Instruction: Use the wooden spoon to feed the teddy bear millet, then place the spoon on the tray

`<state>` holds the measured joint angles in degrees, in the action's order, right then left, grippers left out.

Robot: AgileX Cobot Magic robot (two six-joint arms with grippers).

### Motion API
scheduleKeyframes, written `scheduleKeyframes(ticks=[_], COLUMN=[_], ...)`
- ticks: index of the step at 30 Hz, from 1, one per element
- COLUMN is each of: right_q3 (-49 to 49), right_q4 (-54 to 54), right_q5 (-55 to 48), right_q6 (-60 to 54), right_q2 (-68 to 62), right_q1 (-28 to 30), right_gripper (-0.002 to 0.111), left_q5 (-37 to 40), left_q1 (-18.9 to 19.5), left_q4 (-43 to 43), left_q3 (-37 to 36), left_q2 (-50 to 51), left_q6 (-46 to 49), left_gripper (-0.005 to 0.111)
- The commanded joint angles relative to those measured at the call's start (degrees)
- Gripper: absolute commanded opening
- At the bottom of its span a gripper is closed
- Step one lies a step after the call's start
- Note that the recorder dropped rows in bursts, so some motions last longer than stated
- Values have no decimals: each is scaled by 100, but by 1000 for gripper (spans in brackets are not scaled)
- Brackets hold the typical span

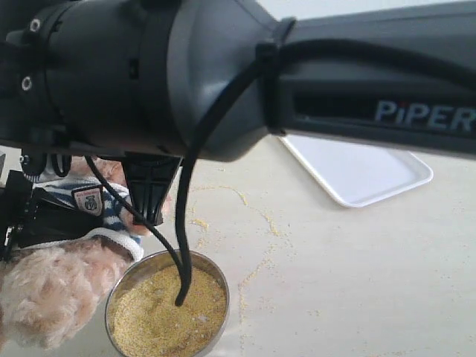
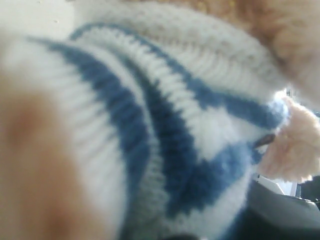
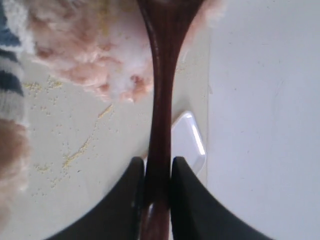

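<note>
- 1 teddy bear [image 1: 46,291] lay at the left of the exterior view. Beside it were 1 round steel bowl [image 1: 119,286] and 1 white tray [image 1: 366,177], well apart on the pale table [image 1: 357,282].
- Millet [image 1: 160,316] filled the bowl, and loose trails of it lay scattered on the table between bowl and tray.
- "PiPER" stood in pale letters on the right arm [image 1: 349,82]. The shield badge [image 1: 88,199] on the striped shirt was too small to read.
- The right arm stretched across the top of the exterior view, close to the camera, with 1 black cable [image 1: 186,223] hanging in front of the bowl.
- The right gripper [image 3: 157,166] had its 2 black fingers clamped on the handle of the 1 wooden spoon [image 3: 163,95], whose far end met the bear's fur.
- The left gripper [image 1: 26,217] was perhaps the dark shape at the bear's chest. Its fingers were apart, though the shirt filled the left wrist view.
</note>
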<state>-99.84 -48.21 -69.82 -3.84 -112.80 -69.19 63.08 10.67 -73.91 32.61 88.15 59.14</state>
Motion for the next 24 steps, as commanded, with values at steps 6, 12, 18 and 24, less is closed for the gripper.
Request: scheduleKeyframes(ticks=[6, 12, 18, 24], right_q3=[-15, -15, -15, -15], right_q4=[-472, -537, -828, -1145], right_q5=[-14, -14, -14, -14], right_q6=[384, 384, 384, 513], right_q2=[17, 17, 17, 17], right_q1=[-279, -328, -343, -472], right_gripper=[0, 0, 0, 0], left_q5=[85, 85, 74, 51], left_q1=[14, 14, 14, 14], left_q4=[-122, -122, -122, -145], left_q3=[-18, -18, -18, -18], left_q2=[-13, -13, -13, -13], left_q6=[49, 49, 49, 62], left_gripper=[5, 5, 5, 5])
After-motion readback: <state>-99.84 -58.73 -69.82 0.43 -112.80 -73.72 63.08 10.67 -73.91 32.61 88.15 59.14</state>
